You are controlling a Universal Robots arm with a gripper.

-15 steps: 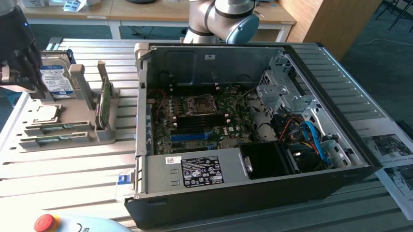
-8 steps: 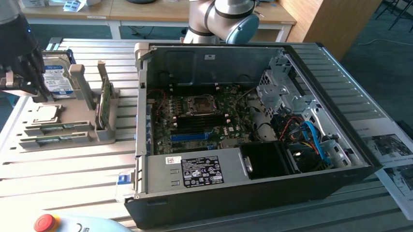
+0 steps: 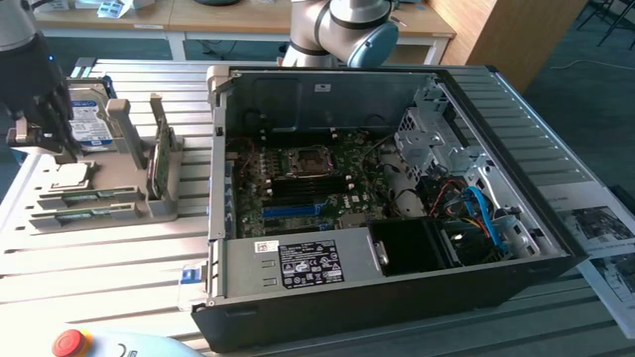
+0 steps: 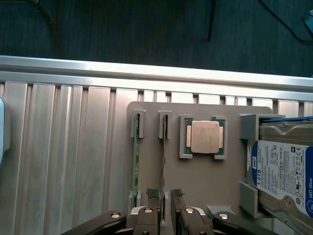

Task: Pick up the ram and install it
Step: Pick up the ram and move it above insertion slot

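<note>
At nine o'clock in the exterior view a grey tray (image 3: pixel 159 211) sits on the slatted metal table (image 3: pixel 100 260), with a red button (image 3: pixel 71 342) down at seven o'clock. From its eleven o'clock end towards seven, the tray holds a blue-labelled hard drive (image 3: pixel 91 126), a processor (image 3: pixel 68 175) in a square nest, then two long slots. At its three o'clock edge a thin greenish card (image 3: pixel 160 156) stands upright between tall posts. In the centre the open computer case (image 3: pixel 397 301) holds the motherboard (image 3: pixel 308 186) in its middle, a labelled silver power box (image 3: pixel 297 264) at six o'clock and blue cables (image 3: pixel 481 212) at four o'clock. Printed sheets (image 3: pixel 600 223) lie at three o'clock of the case. The wrist view looks straight down on the tray, where the ram (image 4: pixel 136 161) stands on edge in the slot farthest from the hard drive. The gripper (image 4: pixel 165 194) hangs over the tray with its fingers apart, gripping nothing. They straddle one end of the neighbouring slot, the one beside the processor, so the ram lies just beside one finger, not between the two. A thin dark edge runs along that neighbouring slot, and I cannot tell whether it is a second stick
</note>
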